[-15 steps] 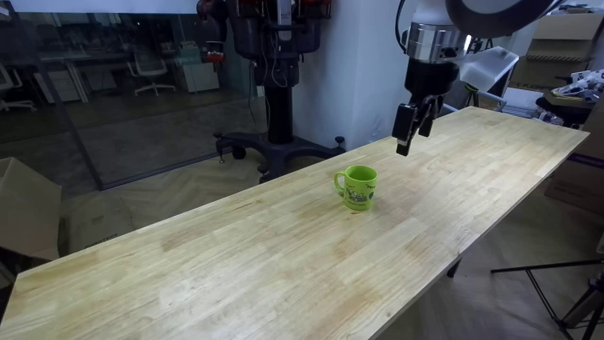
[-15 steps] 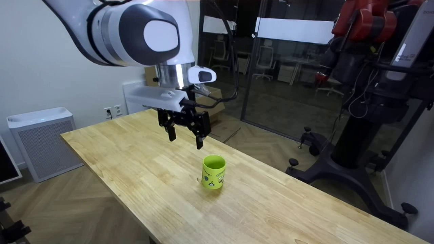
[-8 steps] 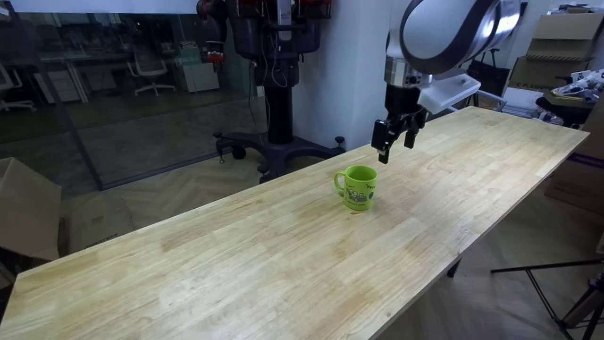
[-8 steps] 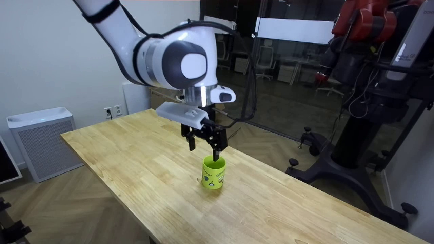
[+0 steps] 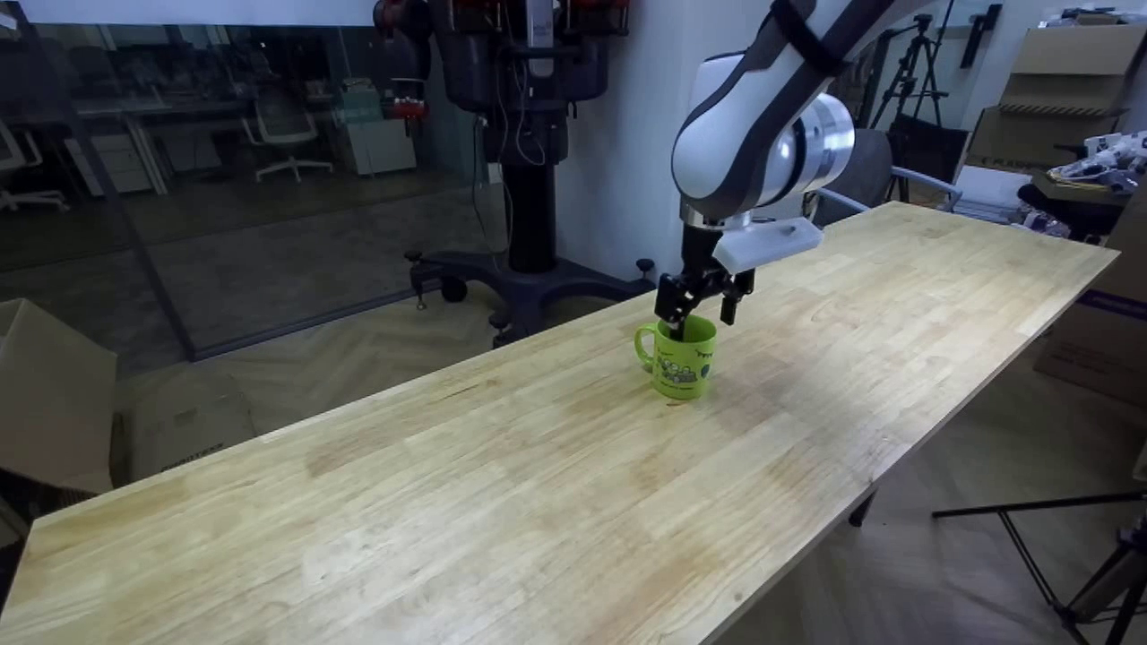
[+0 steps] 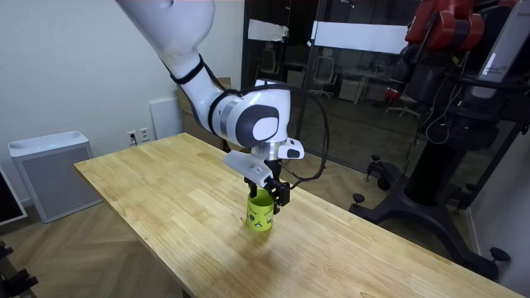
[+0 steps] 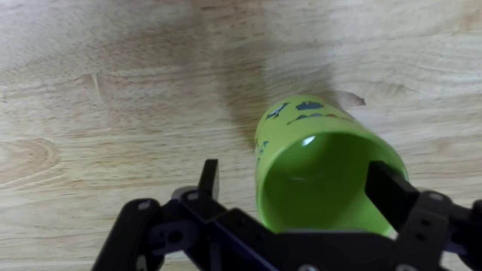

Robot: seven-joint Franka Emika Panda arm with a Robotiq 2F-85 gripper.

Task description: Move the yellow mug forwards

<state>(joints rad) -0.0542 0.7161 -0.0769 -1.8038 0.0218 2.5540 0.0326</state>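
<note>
Since half a second earlier the arm (image 6: 196, 93) has come down, bringing the gripper (image 5: 703, 329) from higher up to the mouth of the yellow-green mug (image 5: 683, 374). The mug has kept its place, standing upright on the wooden table (image 5: 466, 502) with its handle (image 5: 638, 346) out to one side. The gripper's fingers (image 5: 677, 330) are spread wide and have not closed on anything. In the wrist view the mug lies partly in the gap between them, off toward one side: one finger (image 7: 208, 178) is outside the mug, near its wall, with bare wood showing between, while the other finger (image 7: 391, 195) overlaps the mouth and the rim opposite. In an exterior view one fingertip shows against the inside of the mug; I cannot tell whether it dips inside, hangs above or touches the rim.
</note>
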